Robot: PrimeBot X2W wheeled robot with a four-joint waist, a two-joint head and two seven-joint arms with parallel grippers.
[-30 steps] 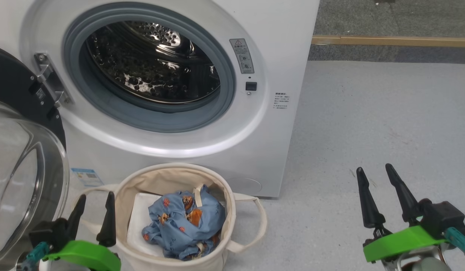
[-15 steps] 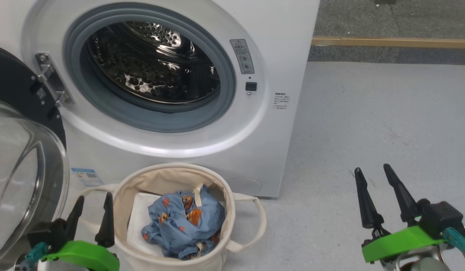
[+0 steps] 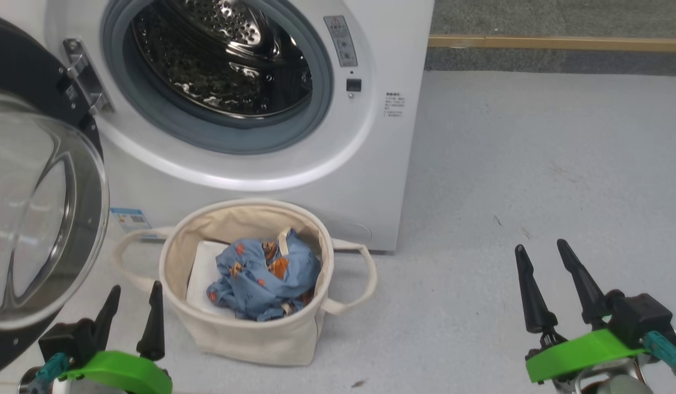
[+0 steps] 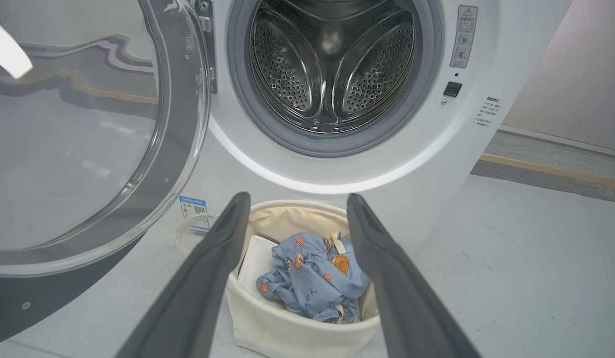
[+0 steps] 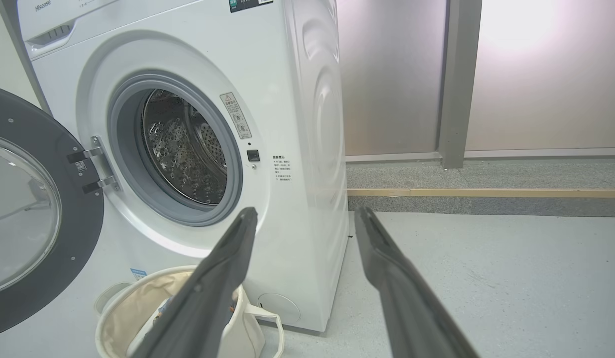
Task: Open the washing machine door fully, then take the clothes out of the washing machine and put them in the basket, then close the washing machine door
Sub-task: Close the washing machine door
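Observation:
The white washing machine [image 3: 371, 164] [image 4: 437, 149] [image 5: 297, 149] stands with its round door [image 3: 37, 208] [image 4: 88, 149] [image 5: 34, 214] swung wide to the left. Its steel drum [image 3: 223, 60] [image 4: 332, 64] looks empty. In front sits the cream basket [image 3: 250, 334] [image 4: 287, 328] [image 5: 123, 318], holding the light-blue clothes [image 3: 264, 273] [image 4: 312, 278] on a white sheet. My left gripper [image 3: 131, 298] [image 4: 292, 209] hangs open at the lower left, beside the basket and below the door. Over bare floor at the lower right, my right gripper [image 3: 540, 254] [image 5: 305, 219] is open too, holding nothing.
Grey floor [image 3: 535, 164] stretches to the right of the washer. A wooden strip [image 3: 557, 42] [image 5: 486, 193] runs along the wall base at the back. A blue sticker [image 3: 130, 219] sits low on the washer's front.
The head camera has shifted, so washer and basket sit higher and further left in the picture. Both grippers stay open and roughly where they were.

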